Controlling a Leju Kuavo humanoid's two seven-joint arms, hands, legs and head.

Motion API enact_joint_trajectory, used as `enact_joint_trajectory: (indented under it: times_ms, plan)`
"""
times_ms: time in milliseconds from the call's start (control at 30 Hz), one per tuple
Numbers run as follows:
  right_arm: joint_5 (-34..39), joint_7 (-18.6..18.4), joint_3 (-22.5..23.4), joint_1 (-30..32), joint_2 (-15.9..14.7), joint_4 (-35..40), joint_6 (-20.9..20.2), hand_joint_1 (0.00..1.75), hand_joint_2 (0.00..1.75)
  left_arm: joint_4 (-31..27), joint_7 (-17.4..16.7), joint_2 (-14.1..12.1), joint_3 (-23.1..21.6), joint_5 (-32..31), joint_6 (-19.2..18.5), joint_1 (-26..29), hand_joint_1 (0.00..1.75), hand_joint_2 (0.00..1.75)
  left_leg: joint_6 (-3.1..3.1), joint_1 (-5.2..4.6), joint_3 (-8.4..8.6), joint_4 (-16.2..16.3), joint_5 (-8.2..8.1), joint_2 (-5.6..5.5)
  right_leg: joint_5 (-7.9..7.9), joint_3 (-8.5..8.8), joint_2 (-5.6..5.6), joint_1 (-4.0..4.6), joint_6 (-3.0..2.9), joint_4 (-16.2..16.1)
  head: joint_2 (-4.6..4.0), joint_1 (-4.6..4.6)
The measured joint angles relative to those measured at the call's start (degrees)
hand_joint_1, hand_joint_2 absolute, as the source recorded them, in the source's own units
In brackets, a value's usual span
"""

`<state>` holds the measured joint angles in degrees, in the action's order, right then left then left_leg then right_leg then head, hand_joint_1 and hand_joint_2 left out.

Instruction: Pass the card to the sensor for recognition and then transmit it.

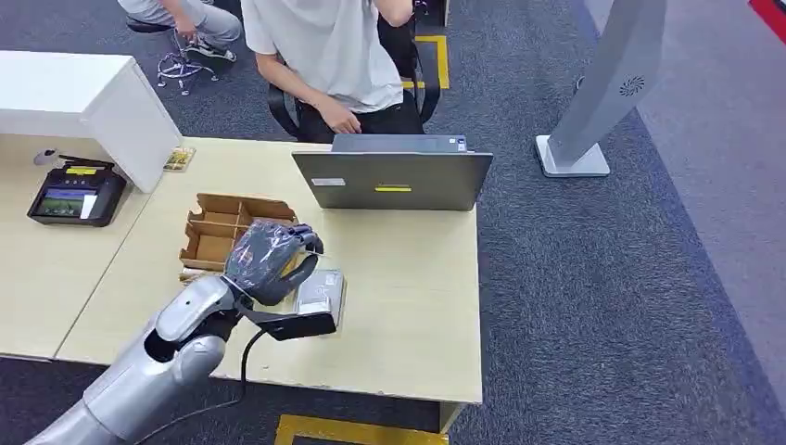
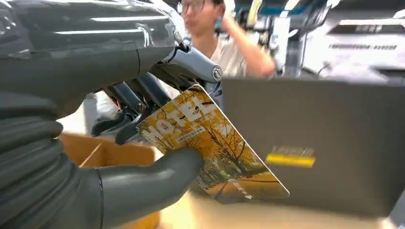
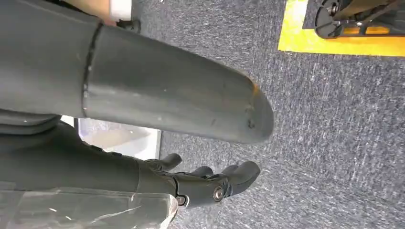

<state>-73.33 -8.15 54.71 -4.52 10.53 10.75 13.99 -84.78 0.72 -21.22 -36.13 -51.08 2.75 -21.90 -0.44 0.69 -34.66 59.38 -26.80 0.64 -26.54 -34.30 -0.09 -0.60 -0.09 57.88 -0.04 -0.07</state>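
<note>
A yellow hotel card with an autumn-tree picture is pinched between the thumb and fingers of my left hand. In the head view my left hand hangs just above the wooden table, beside a cardboard divider box; the card is mostly hidden there by the hand. The flat grey card sensor sits on the table by my left hand. My right hand hangs over the carpet with its fingers apart and nothing in them.
A grey laptop stands open at the table's far edge, with a seated person in a white shirt behind it. The flat grey card sensor lies by my left hand. A white box stands near a black device with a screen at far left. A grey kiosk stand rises at right.
</note>
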Motion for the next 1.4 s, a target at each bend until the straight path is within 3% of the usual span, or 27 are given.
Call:
enact_joint_trajectory:
  times_ms: [267, 400, 667, 1100, 1167, 1333, 1400]
  plan:
    - [0.0, -0.1, 0.2, 0.0, -0.2, 0.0, 0.2, 0.00, 0.00, 0.0, -0.2, -0.8, 0.0, -0.3, 0.0, 2.0, 1.75, 1.75, 0.01, 0.00, -0.03, 0.0, -0.01, -0.04, -0.01, 0.01, -0.04, 0.00, 0.00, 0.0, 0.00, 0.00]
    - [-0.1, -0.4, 0.2, 0.0, -0.2, 0.0, 0.3, 0.00, 0.00, 0.9, -2.5, -0.8, -0.1, -2.1, -1.1, 3.3, 1.75, 1.75, 0.01, -0.01, -0.01, 0.0, -0.01, -0.03, -0.01, 0.01, -0.02, 0.00, 0.00, 0.0, 0.00, 0.00]
    - [-1.0, -0.6, 0.3, 0.0, -0.2, 0.0, 0.3, 0.00, 0.00, 10.4, -7.1, 2.5, -0.1, -7.0, -0.6, 5.5, 1.75, 1.75, 0.01, 0.00, -0.01, 0.0, -0.01, -0.03, -0.01, 0.01, -0.03, 0.00, 0.00, 0.0, 0.00, 0.00]
    - [-2.1, -1.2, 0.3, -0.1, -0.2, 0.0, 0.0, 0.00, 0.00, 21.6, -8.5, 5.7, -0.1, -8.2, -4.0, 3.4, 1.75, 1.75, 0.06, -0.01, 0.25, 0.0, -0.04, -0.15, -0.04, 0.33, -0.16, 0.00, 0.01, 0.0, 0.00, 0.00]
    - [-2.1, -1.2, 0.3, -0.1, -0.2, 0.0, -0.1, 0.00, 0.00, 22.3, -7.8, 5.9, -0.1, -7.4, -3.3, 3.0, 1.75, 1.75, 0.05, -0.01, 0.36, -0.1, -0.04, -0.15, -0.07, 0.47, -0.17, 0.00, -0.02, 0.0, 0.00, 0.00]
    - [-2.3, -0.6, 0.3, 0.0, -0.3, 0.0, -0.5, 0.00, 0.00, 20.2, -5.5, 5.7, 0.7, -6.2, 6.3, 2.9, 1.75, 1.75, 0.01, 0.02, 0.41, -0.1, 0.04, -0.19, -0.06, 0.48, -0.20, 0.01, -0.04, 0.0, 0.00, 0.00]
    - [-2.3, -0.5, 0.3, 0.0, -0.3, 0.0, -0.6, 0.00, 0.00, 17.8, -5.2, 5.3, 1.6, -6.1, 6.9, 2.7, 1.75, 1.75, 0.00, 0.01, 0.41, -0.1, 0.04, -0.19, -0.05, 0.48, -0.20, 0.01, -0.05, 0.0, 0.00, 0.00]
